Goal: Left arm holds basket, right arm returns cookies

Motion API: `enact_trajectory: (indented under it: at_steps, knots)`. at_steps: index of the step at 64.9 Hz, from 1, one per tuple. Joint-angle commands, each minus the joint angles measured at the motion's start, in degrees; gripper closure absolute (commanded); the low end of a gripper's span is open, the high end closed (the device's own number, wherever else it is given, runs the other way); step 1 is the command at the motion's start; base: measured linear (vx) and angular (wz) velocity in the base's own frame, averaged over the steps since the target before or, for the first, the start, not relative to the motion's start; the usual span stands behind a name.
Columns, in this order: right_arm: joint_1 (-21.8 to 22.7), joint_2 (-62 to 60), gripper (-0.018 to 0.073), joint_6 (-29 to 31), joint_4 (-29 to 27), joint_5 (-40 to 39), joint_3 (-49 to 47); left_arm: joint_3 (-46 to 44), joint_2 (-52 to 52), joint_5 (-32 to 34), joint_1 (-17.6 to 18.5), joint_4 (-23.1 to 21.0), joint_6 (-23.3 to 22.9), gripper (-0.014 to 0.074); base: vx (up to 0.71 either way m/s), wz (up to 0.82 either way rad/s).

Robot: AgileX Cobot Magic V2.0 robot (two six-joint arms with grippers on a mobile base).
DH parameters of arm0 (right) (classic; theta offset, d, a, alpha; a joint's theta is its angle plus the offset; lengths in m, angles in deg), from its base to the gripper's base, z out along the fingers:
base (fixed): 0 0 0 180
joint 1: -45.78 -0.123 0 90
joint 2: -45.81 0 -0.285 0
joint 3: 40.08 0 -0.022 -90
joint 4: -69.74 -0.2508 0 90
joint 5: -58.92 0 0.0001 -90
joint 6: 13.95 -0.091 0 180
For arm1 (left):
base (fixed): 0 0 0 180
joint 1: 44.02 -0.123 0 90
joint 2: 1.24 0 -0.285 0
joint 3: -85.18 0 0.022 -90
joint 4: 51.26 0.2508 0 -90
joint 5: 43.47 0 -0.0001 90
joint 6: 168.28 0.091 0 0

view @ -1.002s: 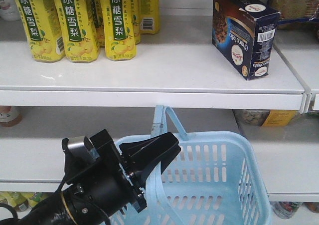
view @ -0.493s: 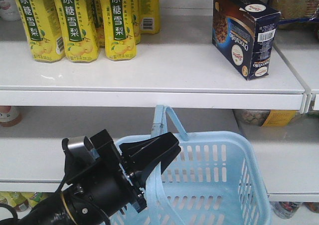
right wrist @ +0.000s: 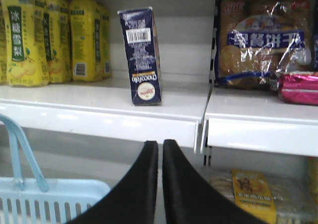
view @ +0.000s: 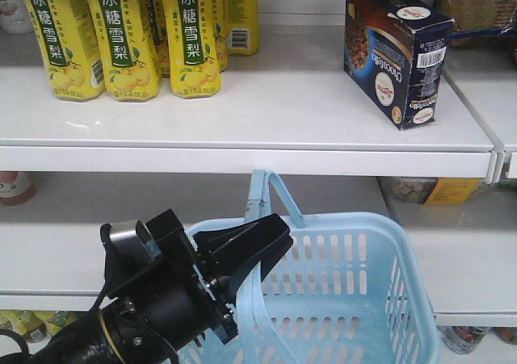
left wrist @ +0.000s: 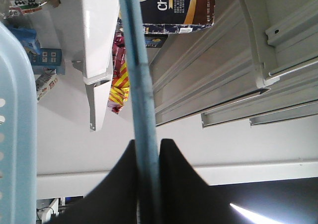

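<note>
- The left arm (view: 153, 299) comes in from the bottom-left corner, so most of it is cut off by the frame.
- Its fingers (left wrist: 134, 184) are clamped tight on the basket's hoop handle (left wrist: 139, 85); in the left wrist view the pale blue bar runs right between the two black tips.
- The basket (view: 355, 299) hangs in front of the lower shelves, and its bottom is cropped out, so I can't see if anything's inside.
- The cookies (view: 396, 49) stand upright on the top shelf (view: 266, 114), well right of the yellow drink bottles (view: 129, 33).
- The carton's small print is too blurry to read, but the large "Choc" lettering is clear in the left wrist view.
- The right gripper (right wrist: 160, 159) only shows up in its own wrist view: fingers nearly together with a thin gap, holding nothing, below the shelf edge and apart from the carton.
- The bagged snacks (right wrist: 263, 40) on the neighbouring shelf are shiny and hard to make out.
</note>
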Motion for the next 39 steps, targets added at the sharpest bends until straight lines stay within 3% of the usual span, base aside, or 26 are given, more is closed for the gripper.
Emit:
enact_trajectory:
  at_steps: [1,39]
  knots:
    - [0.25,0.71,0.0566,0.6,0.68,-6.56,-1.41,-1.83,-2.25,16.4,-0.26,-2.62,0.86,0.0599,0.0,0.0]
    - [0.25,0.71,0.0566,0.6,0.68,-6.56,-1.41,-1.83,-2.86,16.33,-0.26,-2.62,0.86,0.0599,0.0,0.0]
